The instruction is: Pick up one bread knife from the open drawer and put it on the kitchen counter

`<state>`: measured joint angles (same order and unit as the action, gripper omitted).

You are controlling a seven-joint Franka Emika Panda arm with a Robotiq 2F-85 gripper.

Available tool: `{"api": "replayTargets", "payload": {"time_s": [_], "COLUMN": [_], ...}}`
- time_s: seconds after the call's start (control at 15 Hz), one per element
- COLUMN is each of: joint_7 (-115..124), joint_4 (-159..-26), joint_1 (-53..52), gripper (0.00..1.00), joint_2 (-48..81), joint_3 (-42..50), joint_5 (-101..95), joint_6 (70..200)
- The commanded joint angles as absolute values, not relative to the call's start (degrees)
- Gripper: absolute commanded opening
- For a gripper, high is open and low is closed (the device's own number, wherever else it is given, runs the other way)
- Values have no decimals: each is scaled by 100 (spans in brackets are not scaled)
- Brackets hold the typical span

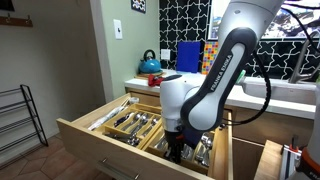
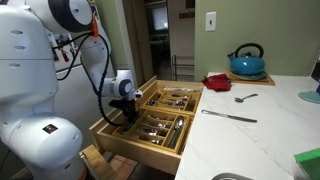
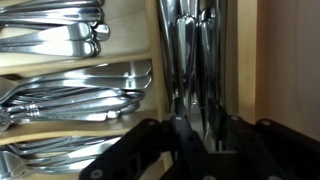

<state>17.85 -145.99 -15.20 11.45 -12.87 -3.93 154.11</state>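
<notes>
A white countertop [image 2: 270, 125] runs along a pale green wall [image 2: 240, 25] with a wall switch [image 2: 211, 20]. In an exterior view a black-and-white patterned wall [image 1: 190, 20] backs it. A blue kettle [image 2: 247, 62] stands at the far end, with a red item [image 2: 217, 82] at its 8 o'clock. Toward 6 o'clock from the kettle, a small utensil [image 2: 245, 98] and a long silver knife [image 2: 230, 117] lie on the bare white top, apart from each other. A wire rack [image 1: 18, 120] stands on the floor at 9 o'clock of the scene.

The open drawer [image 1: 95, 140] is pulled out below the countertop edge. Its wooden divider trays are full of silver cutlery. In the wrist view, stacked forks and spoons [image 3: 70, 95] fill the compartments toward 9 o'clock. A long compartment of bread knives [image 3: 190, 60] runs from 12 to 6 o'clock.

The white-and-black arm [image 1: 225, 65] reaches down into the drawer. The jaws sit low over the knife compartment, one dark finger on each side of the blades. I cannot tell whether they are pressing on a knife or merely standing around it.
</notes>
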Motion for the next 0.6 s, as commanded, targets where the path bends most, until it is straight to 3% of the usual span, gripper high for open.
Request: {"api": "replayTargets", "payload": {"time_s": [0.0, 0.27, 0.53], "joint_7": [1841, 1820, 1791], "joint_4": [-14499, -14418, -14299], "joint_1": [-1640, -1668, -1701], "gripper": [25, 19, 24], "joint_2": [1365, 1492, 1612], "joint_3": [-1106, -1018, -983], "joint_5": [-578, -633, -681], "joint_6": [15504, 15516, 15501]}}
